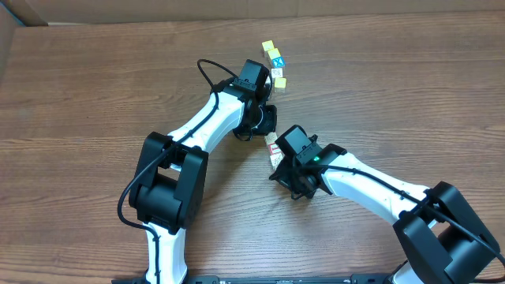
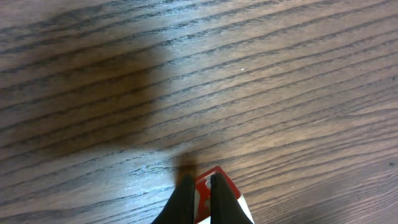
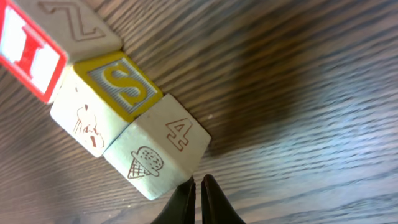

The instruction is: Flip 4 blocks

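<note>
In the right wrist view three blocks lie in a diagonal row: a red-framed block [image 3: 25, 50] with a Z side, a yellow-framed S block [image 3: 121, 84], and a cream block [image 3: 158, 149] showing a 4 and an ice-cream cone. My right gripper [image 3: 197, 180] is shut, its tips at the lower right corner of the 4 block, holding nothing. In the left wrist view my left gripper [image 2: 200, 179] is shut, its tips over a red-framed block [image 2: 227, 188] and hiding much of it. From overhead the row of blocks [image 1: 273, 147] lies between the left gripper [image 1: 268, 122] and the right gripper [image 1: 279, 163].
Small yellow-topped cubes [image 1: 268, 46] and a blue one [image 1: 275, 60] sit in a line at the back of the wooden table [image 1: 95, 87]. Both arms meet near the middle, the left arm [image 1: 197, 126] coming from the front left and the right arm [image 1: 371, 185] from the front right.
</note>
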Robot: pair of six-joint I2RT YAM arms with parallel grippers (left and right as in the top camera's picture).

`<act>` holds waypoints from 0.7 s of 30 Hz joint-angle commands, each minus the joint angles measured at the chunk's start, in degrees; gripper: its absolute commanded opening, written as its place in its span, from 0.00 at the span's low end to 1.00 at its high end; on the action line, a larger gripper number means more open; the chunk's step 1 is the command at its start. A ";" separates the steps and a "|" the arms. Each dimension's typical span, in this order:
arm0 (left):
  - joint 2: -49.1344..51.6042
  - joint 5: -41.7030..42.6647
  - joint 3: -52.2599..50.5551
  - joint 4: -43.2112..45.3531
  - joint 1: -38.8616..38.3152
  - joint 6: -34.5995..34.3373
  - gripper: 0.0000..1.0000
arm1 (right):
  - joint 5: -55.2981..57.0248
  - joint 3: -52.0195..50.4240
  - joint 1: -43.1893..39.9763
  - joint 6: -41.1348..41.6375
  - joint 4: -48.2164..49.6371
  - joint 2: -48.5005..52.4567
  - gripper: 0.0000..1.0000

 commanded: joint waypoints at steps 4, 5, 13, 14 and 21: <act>-0.13 1.18 0.20 -0.52 -0.48 3.21 0.04 | 0.35 -0.50 1.79 2.82 1.33 0.02 0.07; -0.13 1.20 0.20 -0.63 -0.48 3.45 0.04 | 0.35 -0.50 2.01 2.91 1.55 0.02 0.06; -0.13 1.70 0.20 -0.92 -0.48 5.20 0.04 | 1.22 -0.50 3.78 5.84 2.62 0.02 0.06; -0.13 2.27 0.20 -0.92 -0.48 5.86 0.04 | 1.22 -0.50 3.89 5.84 2.78 0.02 0.06; -0.13 2.64 0.20 0.42 -0.48 6.45 0.04 | 0.55 -0.50 4.46 5.73 1.40 -0.02 0.04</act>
